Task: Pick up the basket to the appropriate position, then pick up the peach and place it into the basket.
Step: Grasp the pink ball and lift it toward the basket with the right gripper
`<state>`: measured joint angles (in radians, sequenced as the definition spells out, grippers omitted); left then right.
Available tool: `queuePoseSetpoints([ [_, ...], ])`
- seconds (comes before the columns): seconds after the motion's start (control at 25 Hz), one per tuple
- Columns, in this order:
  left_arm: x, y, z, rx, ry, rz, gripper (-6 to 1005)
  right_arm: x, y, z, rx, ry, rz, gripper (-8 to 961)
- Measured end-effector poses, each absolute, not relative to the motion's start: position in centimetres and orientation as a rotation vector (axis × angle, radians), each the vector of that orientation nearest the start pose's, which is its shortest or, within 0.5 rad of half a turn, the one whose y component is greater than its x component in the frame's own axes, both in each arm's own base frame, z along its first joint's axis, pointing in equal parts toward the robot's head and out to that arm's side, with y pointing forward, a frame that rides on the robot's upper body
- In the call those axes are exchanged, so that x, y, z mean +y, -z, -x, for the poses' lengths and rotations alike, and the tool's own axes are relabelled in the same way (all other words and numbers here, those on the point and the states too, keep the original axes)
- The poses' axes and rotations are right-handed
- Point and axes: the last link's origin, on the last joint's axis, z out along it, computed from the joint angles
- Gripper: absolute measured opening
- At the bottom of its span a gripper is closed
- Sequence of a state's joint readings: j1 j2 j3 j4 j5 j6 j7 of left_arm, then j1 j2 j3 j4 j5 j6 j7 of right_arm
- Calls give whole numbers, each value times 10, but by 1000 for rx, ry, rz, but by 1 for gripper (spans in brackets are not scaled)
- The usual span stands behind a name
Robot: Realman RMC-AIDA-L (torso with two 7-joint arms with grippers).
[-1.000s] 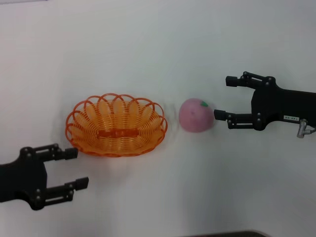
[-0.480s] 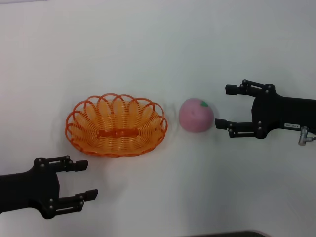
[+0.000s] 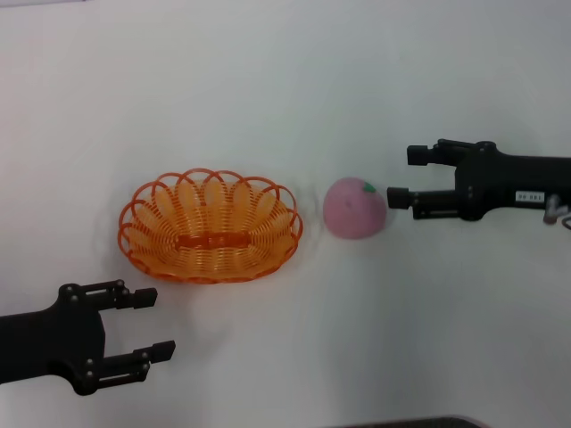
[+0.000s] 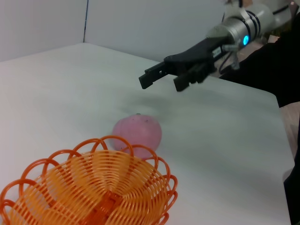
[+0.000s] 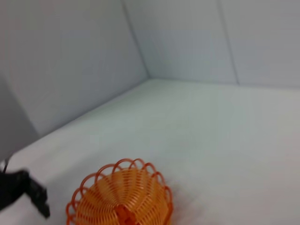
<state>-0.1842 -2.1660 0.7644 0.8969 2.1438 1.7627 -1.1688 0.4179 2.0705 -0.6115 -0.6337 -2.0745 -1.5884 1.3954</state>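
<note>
Both arms run off the frame edges, and the basket [image 3: 211, 226] at centre-left holds nothing (its near rim is cut off in the wrist views). The peach [image 3: 354, 208] sits just right of it on the table [image 3: 285, 71]. The right gripper [image 3: 402, 176] hovers beside the peach at centre-right, jaws spread and empty, while the left gripper [image 3: 150, 323] waits at lower left, also parted and empty.

head overhead, wrists low, sharing basket [image 3: 211, 226]

My right claw [image 3: 403, 175] hangs open just beside the peach [image 3: 354, 208], with nothing between them. A narrow strip of bare surface [image 3: 312, 89] separates the peach from the basket [image 3: 211, 226]. My left claw [image 3: 150, 325] sits near the basket's front rim, unobstructed.
</note>
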Motion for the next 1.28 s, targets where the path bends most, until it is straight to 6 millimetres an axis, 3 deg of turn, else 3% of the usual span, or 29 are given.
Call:
queuePoseSetpoints([
  [0.12,212,11,314,-513,528,2898,674,302,-11,-303,1044,-629,2643,928],
  [0.4,212,11,314,-513,536,2897,674,325,-30,-288,1269,-484,2608,928],
  [0.64,212,9,314,-514,540,2893,674,339,-38,-269,1203,-291,2679,929],
  [1.28,212,8,313,-506,532,2901,674,363,-11,-223,1004,216,2819,934],
])
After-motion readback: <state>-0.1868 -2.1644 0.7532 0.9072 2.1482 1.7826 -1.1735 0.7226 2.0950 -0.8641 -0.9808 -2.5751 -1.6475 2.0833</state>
